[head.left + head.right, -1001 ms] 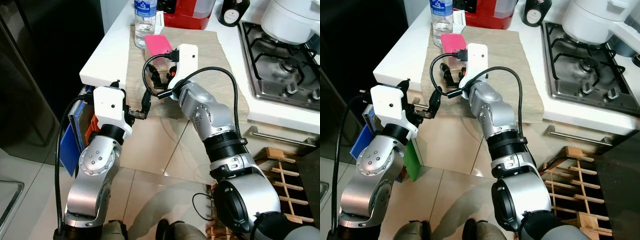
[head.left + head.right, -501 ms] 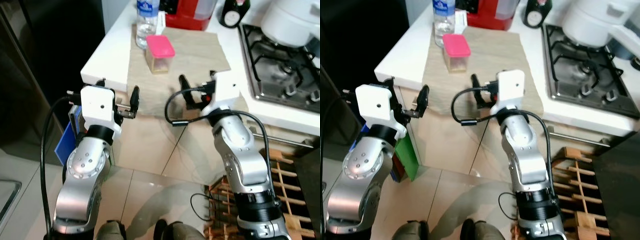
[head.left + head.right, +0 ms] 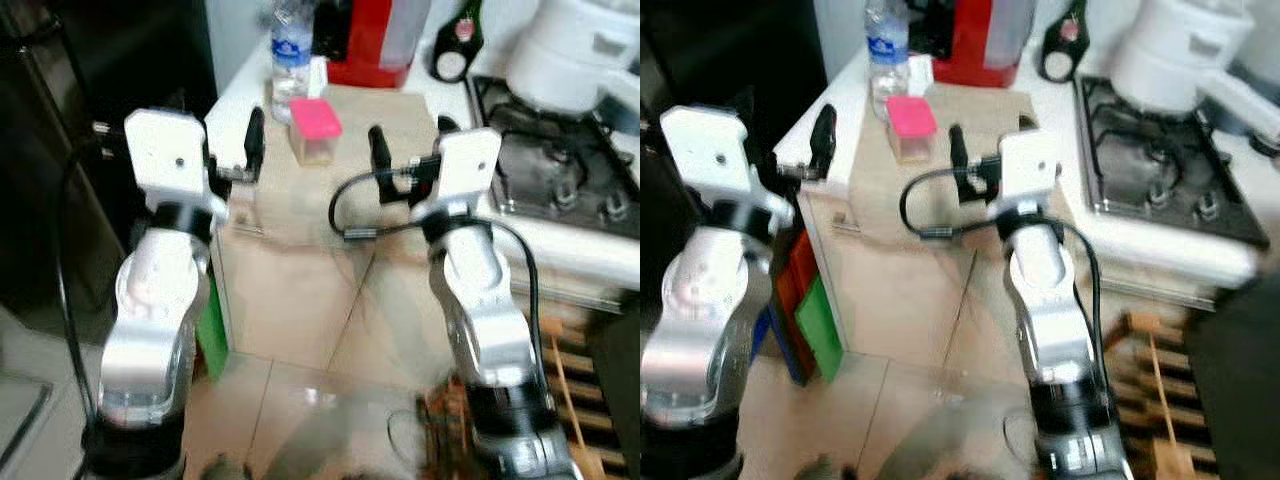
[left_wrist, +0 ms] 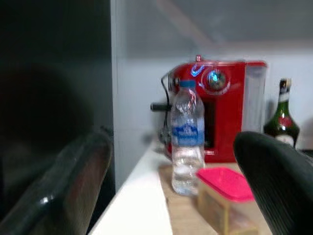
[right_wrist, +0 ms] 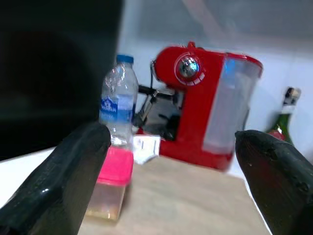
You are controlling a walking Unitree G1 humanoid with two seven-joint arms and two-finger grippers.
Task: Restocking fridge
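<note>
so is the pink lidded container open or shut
Shut. The pink lid sits flat on top of the clear container, covering it fully, on the counter mat beside the water bottle.

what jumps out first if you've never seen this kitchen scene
The red coffee machine at the back of the white counter, with a water bottle and a pink-lidded container on the beige mat before it. Both grippers, left and right, hang open short of them.
</note>
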